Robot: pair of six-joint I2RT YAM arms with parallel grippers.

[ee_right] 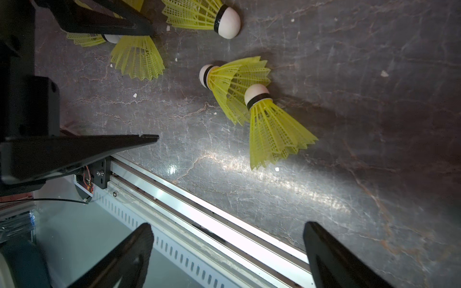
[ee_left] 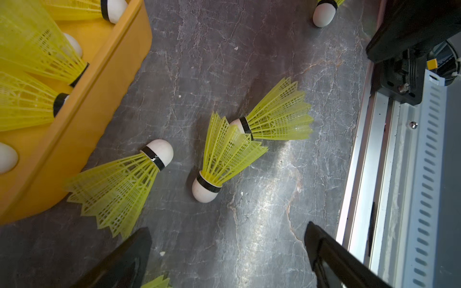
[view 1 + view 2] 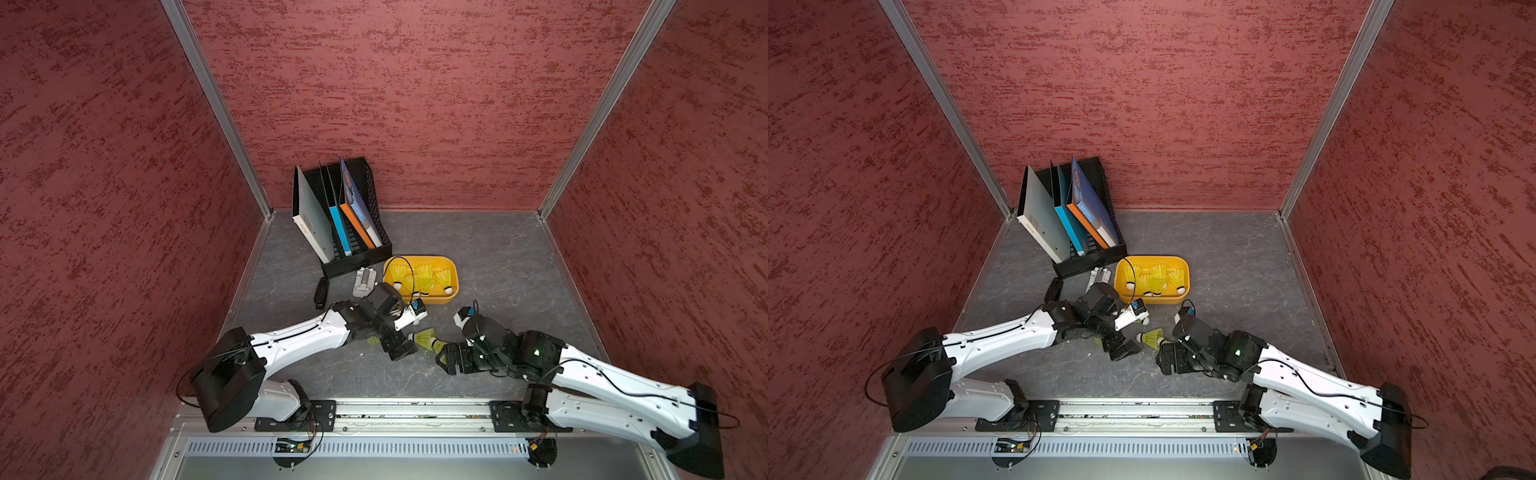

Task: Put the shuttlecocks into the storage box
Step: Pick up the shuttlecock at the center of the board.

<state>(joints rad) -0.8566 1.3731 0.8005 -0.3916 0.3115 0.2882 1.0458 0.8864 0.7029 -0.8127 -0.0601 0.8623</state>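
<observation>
Spread wide, empty — the left tool point(image 2: 228, 251) and right tool point(image 1: 225, 249) flank loose shuttlecocks point(image 3: 426, 337) on the counter point(image 3: 498, 257), near the storage box point(image 3: 440, 298).

Grey tabletop point(image 3: 498, 257) bears storage box point(image 3: 444, 298), rack point(image 3: 357, 259), perhaps five loose shuttlecocks point(image 3: 426, 337).

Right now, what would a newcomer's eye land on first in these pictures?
The neon yellow-green shuttlecocks: several lie piled in the orange-yellow storage box at mid-table, and a few more lie loose on the grey table, nearer the robot. The left gripper and right gripper hang open on either side of those loose ones, holding nothing. Behind the box stands a black file rack with books.
</observation>
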